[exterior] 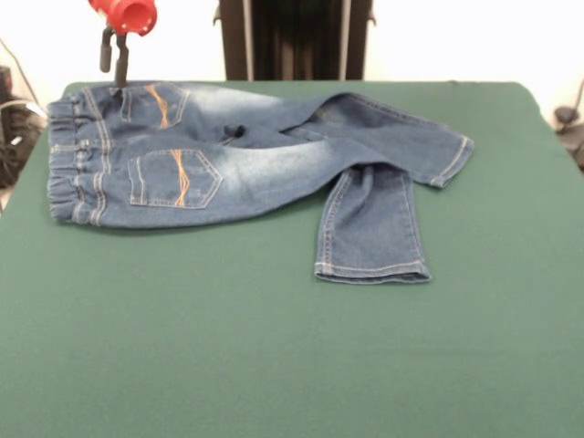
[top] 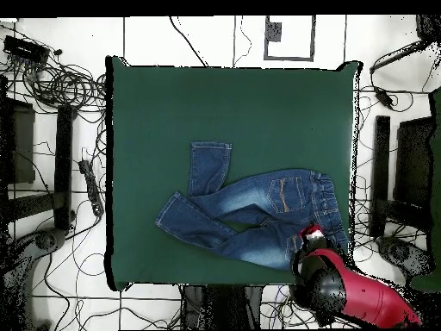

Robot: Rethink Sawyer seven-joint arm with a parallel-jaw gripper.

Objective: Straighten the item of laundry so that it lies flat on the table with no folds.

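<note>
The blue denim jeans lie back-side up on the far half of the green table, with the gathered waistband to the left. One leg runs right to a hem near the right side. The other leg bends toward the camera, and the cloth is bunched at the crotch. My gripper hangs under its red wrist at the far left corner of the waistband, its tip at the cloth's edge. In the overhead view the jeans lie near the table's robot-side edge, and the red arm head covers most of my gripper.
The robot's dark pedestal stands behind the table's far edge. Cables and black gear lie on the floor round the table. The jeans' waistband lies close to the table's left edge in the front view.
</note>
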